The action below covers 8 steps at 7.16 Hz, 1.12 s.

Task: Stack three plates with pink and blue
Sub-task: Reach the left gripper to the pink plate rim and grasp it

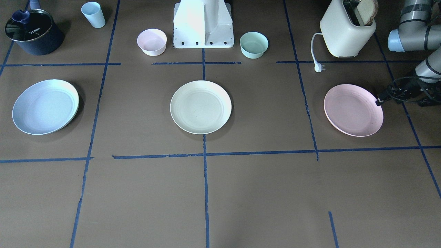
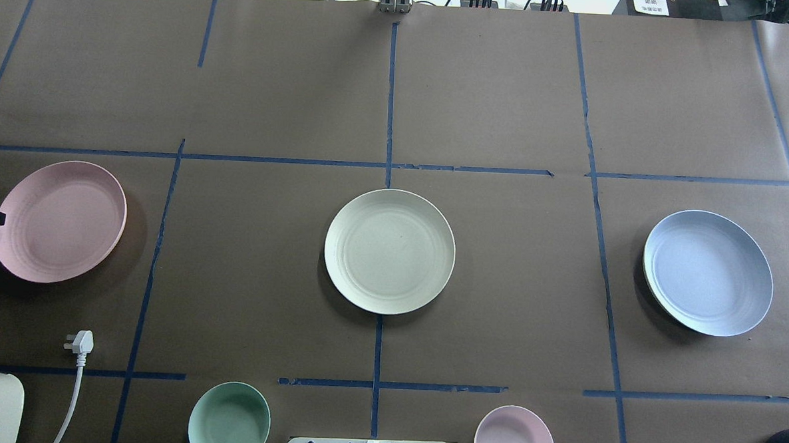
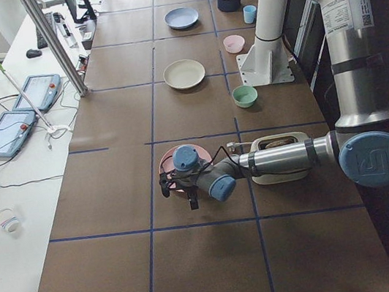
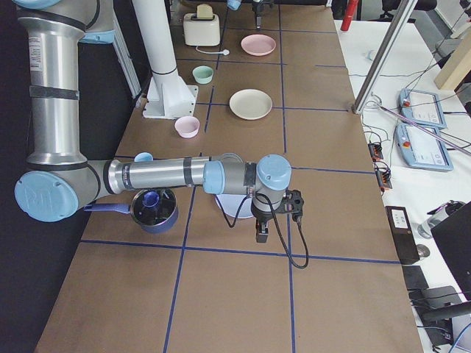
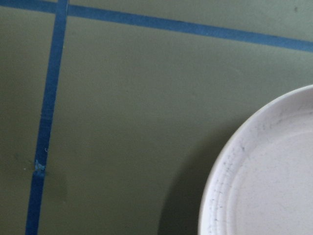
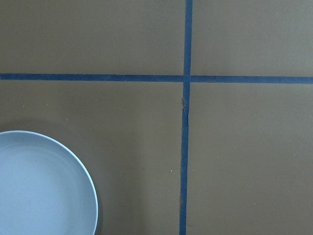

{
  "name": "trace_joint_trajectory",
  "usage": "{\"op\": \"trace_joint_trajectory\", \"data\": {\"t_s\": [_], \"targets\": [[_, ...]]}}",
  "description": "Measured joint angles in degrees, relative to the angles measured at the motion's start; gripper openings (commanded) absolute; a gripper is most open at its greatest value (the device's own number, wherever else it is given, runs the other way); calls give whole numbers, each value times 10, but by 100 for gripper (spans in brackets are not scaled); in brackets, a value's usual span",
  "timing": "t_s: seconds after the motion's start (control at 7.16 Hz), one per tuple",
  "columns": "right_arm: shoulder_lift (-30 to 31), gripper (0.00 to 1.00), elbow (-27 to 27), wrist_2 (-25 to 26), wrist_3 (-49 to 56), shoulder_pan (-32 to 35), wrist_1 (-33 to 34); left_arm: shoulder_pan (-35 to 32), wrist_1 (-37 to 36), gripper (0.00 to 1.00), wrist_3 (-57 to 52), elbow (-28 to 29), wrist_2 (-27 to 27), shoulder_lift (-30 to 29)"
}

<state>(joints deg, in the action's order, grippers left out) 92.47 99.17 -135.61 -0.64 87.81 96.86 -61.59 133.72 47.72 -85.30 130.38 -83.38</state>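
Brown-paper table (image 1: 262, 193) w/ blue tape grid (image 1: 205, 193); left gripper (image 1: 379, 101), right gripper (image 4: 263, 234) (both open).

Your desk (image 1: 262, 193) was plain brown, crossed by a grid of dark blue tape lines (image 1: 205, 193). On it you had a pastel pink plate (image 1: 353, 110), a pale cream plate (image 1: 201, 107) with faint concentric rings, and a light blue plate (image 1: 44, 106) with a greenish edge along one side, plus a small pink bowl (image 1: 152, 42), a mint-green bowl (image 1: 254, 44) and a pale blue cup (image 1: 93, 14). You also had a cream toaster (image 1: 344, 34) with a white cord and plug (image 1: 319, 68), a dark navy pot (image 1: 34, 32) with white lettering on its glossy lid, and the white robot base (image 1: 203, 24).
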Motion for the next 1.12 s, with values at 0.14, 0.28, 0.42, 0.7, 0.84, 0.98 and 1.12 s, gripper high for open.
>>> {"op": "trace_joint_trajectory", "data": {"t_s": [0.14,0.28,0.42,0.7,0.84,0.98,1.12], "targets": [[0,100,0,0,0,0,0,9,3,88,1,4,0,-4],[0,100,-1,0,0,0,0,17,3,65,5,5,0,-8],[0,100,-1,0,0,0,0,22,4,36,16,5,0,-11],[0,100,-1,0,0,0,1,27,4,8,32,4,0,-16],[0,100,-1,0,-1,0,0,26,5,3,33,3,1,-15],[-1,100,1,-1,0,0,0,24,5,2,32,-2,3,-11],[-4,100,3,-1,0,0,0,18,3,1,31,-15,14,0]]}}
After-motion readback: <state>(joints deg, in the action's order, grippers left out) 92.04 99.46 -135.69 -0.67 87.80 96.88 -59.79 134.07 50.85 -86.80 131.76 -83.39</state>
